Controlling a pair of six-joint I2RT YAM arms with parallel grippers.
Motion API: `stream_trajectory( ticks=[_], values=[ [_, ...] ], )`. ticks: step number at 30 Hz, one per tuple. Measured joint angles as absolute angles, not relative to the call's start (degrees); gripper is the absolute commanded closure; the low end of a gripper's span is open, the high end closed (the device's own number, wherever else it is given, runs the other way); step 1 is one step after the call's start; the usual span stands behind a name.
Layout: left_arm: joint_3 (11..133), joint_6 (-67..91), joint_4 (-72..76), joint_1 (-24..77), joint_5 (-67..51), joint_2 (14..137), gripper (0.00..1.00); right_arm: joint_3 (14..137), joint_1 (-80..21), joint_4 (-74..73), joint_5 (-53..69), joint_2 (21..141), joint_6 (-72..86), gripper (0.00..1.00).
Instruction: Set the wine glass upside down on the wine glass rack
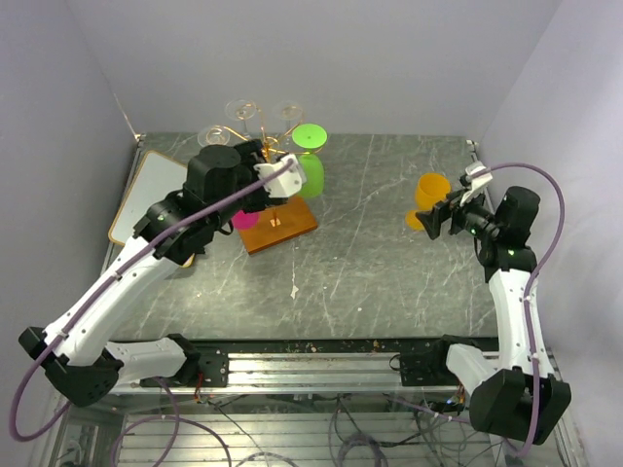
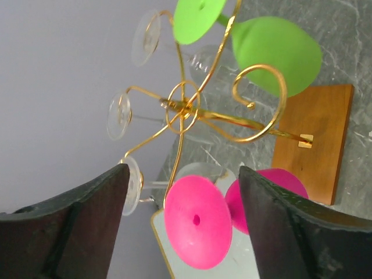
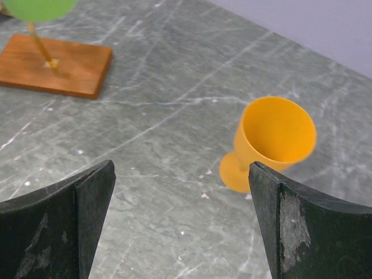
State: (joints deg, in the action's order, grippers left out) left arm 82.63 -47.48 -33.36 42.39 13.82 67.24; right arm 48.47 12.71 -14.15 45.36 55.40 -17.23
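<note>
Orange wine glass is seen upright on the grey marbled surface, well apart from the rack, so its hanging is judged not yet done. It is faced by the right gripper, whose fingers are spread wide with nothing between them. The glass lies just ahead and to the right of centre in the wrist view, a placing that would suit an approach to the bowl or stem. The stem itself is mostly hidden behind the bowl.

Farther off, the left gripper is held wide and empty, raised beside the wine glass rack. A pink wine glass is framed between its fingers. That glass appears to be hung bowl-down from one gold scroll arm, though the point where foot meets wire is not clearly shown. In the top view, most of it is covered by the arm.

A green wine glass is hung upside down on another arm, above the orange-brown wooden base. At the back, several clear glasses are hard to count against the pale wall. A white board at the far left is partly hidden by the left arm.
</note>
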Motion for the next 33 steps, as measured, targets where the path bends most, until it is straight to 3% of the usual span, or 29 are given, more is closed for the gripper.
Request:
stream_trajectory(
  ticks=[4,13,23,33],
  values=[
    [83.1,-43.2,-33.8,38.1,12.0,66.4,0.0,47.5,13.5,-11.2,37.5,55.0,-13.6,0.02],
    [84.0,-24.6,-36.1,28.1,7.6,62.6,0.0,49.6,13.7,-10.3,20.3,59.9,-9.8,0.05],
    [79.7,-11.8,-36.8,19.7,0.9,52.1,0.03,58.2,13.5,-13.1,13.8,67.7,-10.4,0.11],
    [71.2,-10.5,-33.9,13.0,-7.9,46.7,0.01,69.3,11.3,-18.4,9.7,82.1,-13.3,0.39]
  ],
)
